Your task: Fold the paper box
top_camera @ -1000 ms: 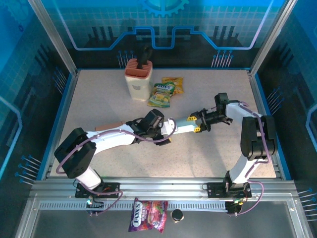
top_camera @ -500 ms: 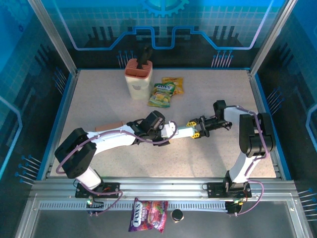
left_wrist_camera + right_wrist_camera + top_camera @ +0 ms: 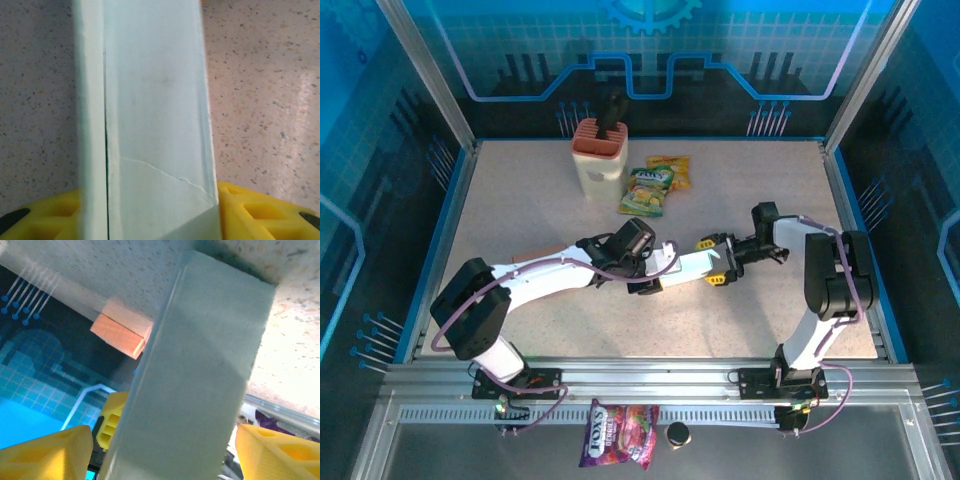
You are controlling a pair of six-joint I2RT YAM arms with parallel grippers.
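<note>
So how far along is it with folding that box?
The paper box already looks formed into a long tube. Right now the left end effector clamps one part while the right end effector straddles the other end; whether it grips, I can't tell. Closing its ends probably remains.

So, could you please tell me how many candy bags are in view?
3. A green bag and a yellow bag lie together on the table beside the white holder. A purple bag lies off the table, nearest the camera. More could be hidden.
</note>
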